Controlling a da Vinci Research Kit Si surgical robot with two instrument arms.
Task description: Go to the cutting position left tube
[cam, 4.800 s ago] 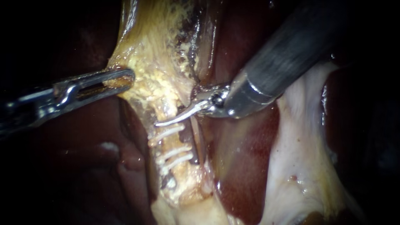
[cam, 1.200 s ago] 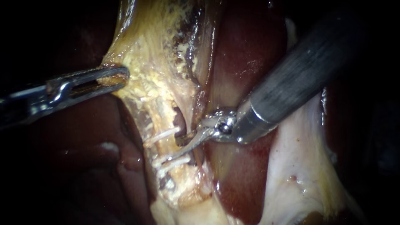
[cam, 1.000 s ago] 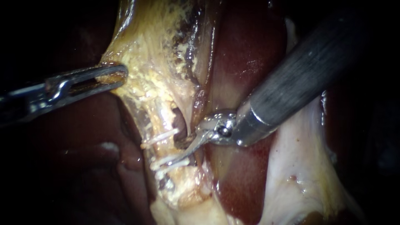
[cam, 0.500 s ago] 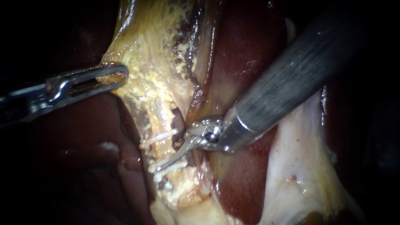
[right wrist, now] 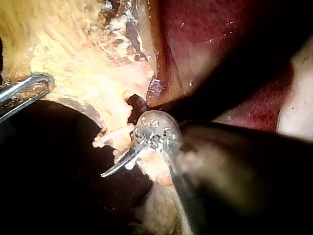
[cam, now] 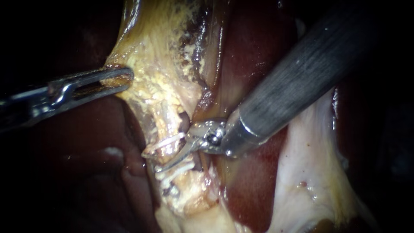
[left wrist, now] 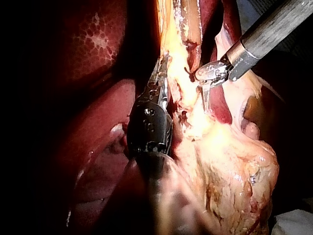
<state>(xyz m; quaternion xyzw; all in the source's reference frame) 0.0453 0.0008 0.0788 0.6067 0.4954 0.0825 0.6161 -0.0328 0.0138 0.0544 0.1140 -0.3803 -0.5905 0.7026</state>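
Left instrument (cam: 117, 78) is closed on the edge of the yellow tissue (cam: 159, 64) above the clipped stretch, and that tissue is held taut toward its own side. The left tube (cam: 167, 124) is seen running down from that tissue, beside the liver (cam: 254, 51), with an upper clip (cam: 166, 141) and the lower clips (cam: 177, 170) set across it and a short bare stretch left between them. The right instrument (cam: 166, 165) is brought in from the upper right, and its curved tip is laid across the tube in that gap, just under the upper clip and just above the lower ones, with its wrist close beside the tube. The same placement is shown in the right wrist view, where the tip is seen just under the upper clip. Whether the right instrument is open around the tube or closed in front of it cannot be told: only one curved edge is clearly made out, and the rest is possibly hidden behind the tube. Status as judged: the approach is mostly done, with height and line between the clips looking right. Still to be confirmed is that the tube is properly straddled, with no clip caught. No cut is seen; the tube looks whole.
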